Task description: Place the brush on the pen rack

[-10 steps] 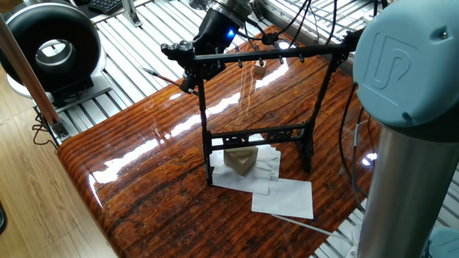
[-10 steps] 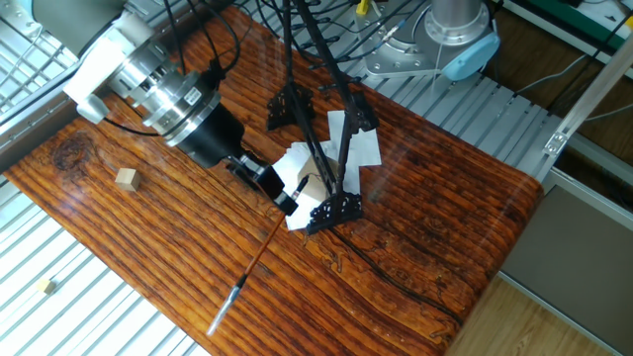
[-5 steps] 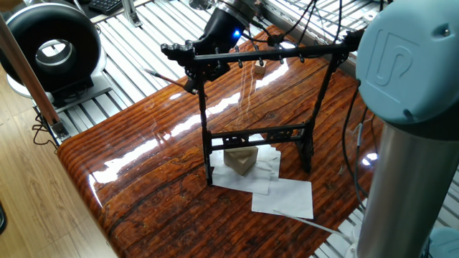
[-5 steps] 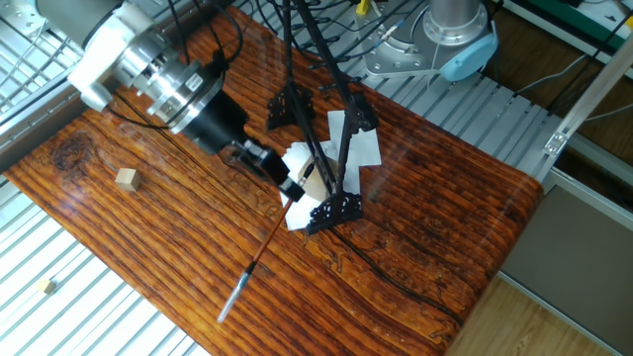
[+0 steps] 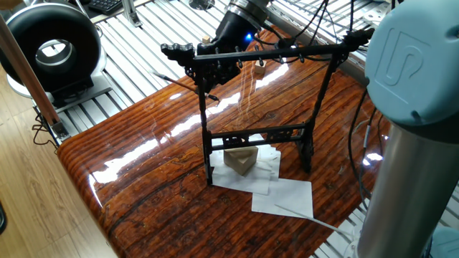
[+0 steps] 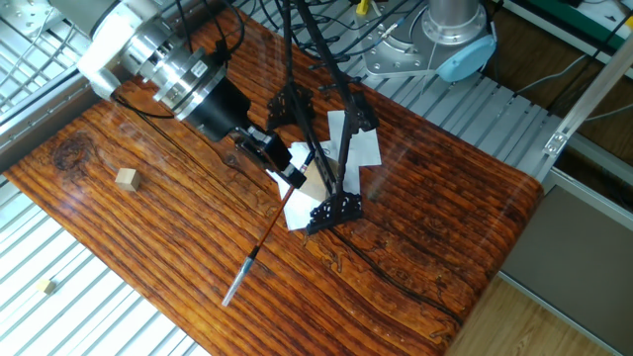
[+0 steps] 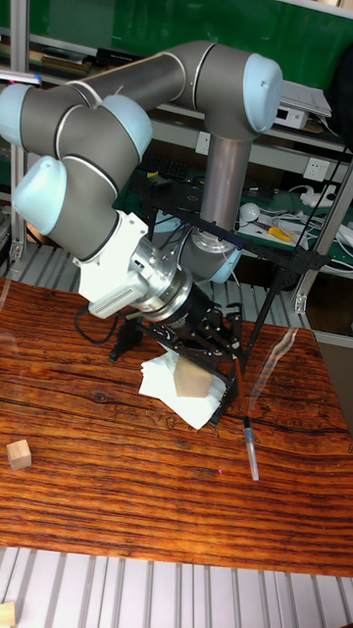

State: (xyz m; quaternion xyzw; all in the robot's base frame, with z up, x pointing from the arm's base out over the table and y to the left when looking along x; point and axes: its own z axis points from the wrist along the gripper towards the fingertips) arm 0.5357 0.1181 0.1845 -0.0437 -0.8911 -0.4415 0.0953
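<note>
Left to right in the other fixed view: small wooden cube [image 6: 125,178] lies on the desk [image 6: 425,198] near its left corner, well apart from everything else. Next, the arm's silver wrist and black tool [image 6: 274,164] angle down over the middle of the desk. Tool is closed on the upper end of the brush [image 6: 259,242]; fingers pinched on the thin dark reddish shaft. Brush hangs tilted, pale tip end pointing down toward the near-left edge; the tip does not touch the wood. Just right of the tool, the pen rack [image 6: 321,148] stands on white paper sheets [image 6: 362,146] near the desk's middle, feet on or beside the paper. A tan block [image 6: 313,184] sits between the rack's feet.

One fixed view: tool [image 5: 210,77] sits at the rack's left upright, just under the left end of the top crossbar of the pen rack [image 5: 258,54]. Brush [image 5: 172,78] is only a thin line sticking out left of the tool. Tan block [image 5: 241,160] below the ornate lower rail, on paper sheets [image 5: 283,196].

Tall fixed view: cube [image 7: 18,454] near the left edge, tool [image 7: 224,345] in front of the rack [image 7: 284,257], brush [image 7: 246,424] hanging down with pale end well above the desk [image 7: 118,510].
</note>
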